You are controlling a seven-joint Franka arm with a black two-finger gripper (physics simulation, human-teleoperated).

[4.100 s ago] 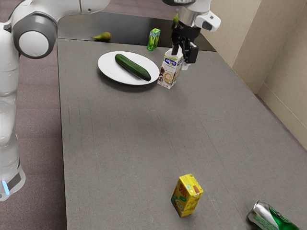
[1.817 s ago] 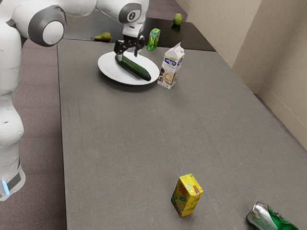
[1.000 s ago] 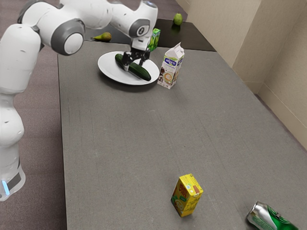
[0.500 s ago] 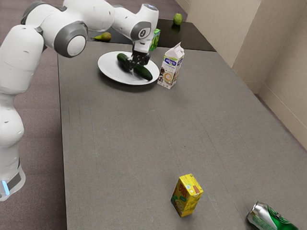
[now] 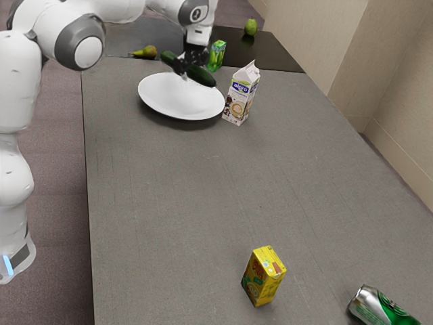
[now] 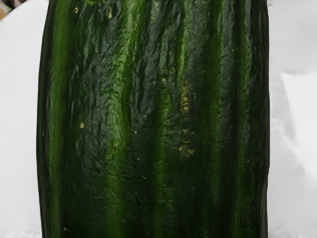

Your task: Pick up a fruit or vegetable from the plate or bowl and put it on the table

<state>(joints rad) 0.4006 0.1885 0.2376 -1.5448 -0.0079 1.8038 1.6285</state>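
1. Cucumber (image 5: 200, 74) held up above the white plate (image 5: 152, 96), slightly tilted, its end toward the exterior view's right the lower one; it is off the plate and not on the table (image 5: 203, 196).
2. The gripper (image 5: 189, 66) is closed around the cucumber's middle, its fingers parted by no more than the cucumber's thickness; the wrist view has the dark green, ridged skin close up, with small yellow flecks, and white plate behind it.
3. The plate lies near the table's far edge, toward the corner at the exterior view's left; the milk carton (image 5: 241, 95) stands upright just beside it, its label reading "alpro" in white on a dark patch.
4. A green carton (image 5: 216, 57) stands upright at the table's far edge; its writing is too small to read.
5. Beyond that edge, on the dark surface (image 5: 233, 51), are a yellow-green pear (image 5: 147, 51) lying down and a green pear (image 5: 250, 28) upright.
6. A yellow juice box (image 5: 262, 276) stands well apart from the plate; its lettering I cannot make out; a silver and green can (image 5: 382, 308) lies on its side nearer the table's long edge at the exterior view's right, its brand unreadable.
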